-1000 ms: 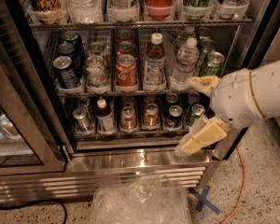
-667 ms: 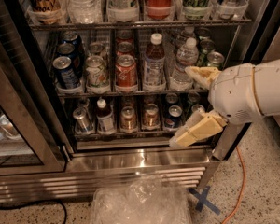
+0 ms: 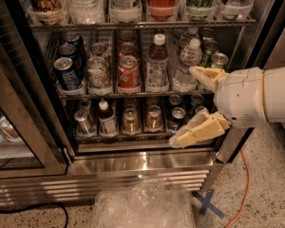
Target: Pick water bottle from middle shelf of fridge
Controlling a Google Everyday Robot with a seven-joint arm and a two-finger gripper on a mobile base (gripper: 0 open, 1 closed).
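The fridge (image 3: 147, 163) stands open in the camera view. On its middle shelf (image 3: 128, 95) the water bottle (image 3: 186, 64), clear and ribbed with a white cap, stands at the front of a right-hand lane, taller than the cans. My gripper (image 3: 186, 106) comes in from the right on a white arm. Its cream fingers are spread wide apart: the upper fingertip (image 3: 197, 72) is just right of the bottle's middle, the lower finger (image 3: 194, 134) hangs in front of the bottom shelf. It holds nothing.
A white-capped bottle of brown drink (image 3: 156, 63) stands left of the water bottle, then a red can (image 3: 128, 72), a pale can (image 3: 98, 72) and blue cans (image 3: 66, 72). Green cans (image 3: 219, 61) sit to the right. The glass door (image 3: 19, 127) at left is shut. Crumpled plastic (image 3: 142, 205) and an orange cable (image 3: 244, 189) lie on the floor.
My gripper has moved left and slightly up, toward the water bottle; the upper finger now nearly meets the bottle. The bottles and cans have not moved.
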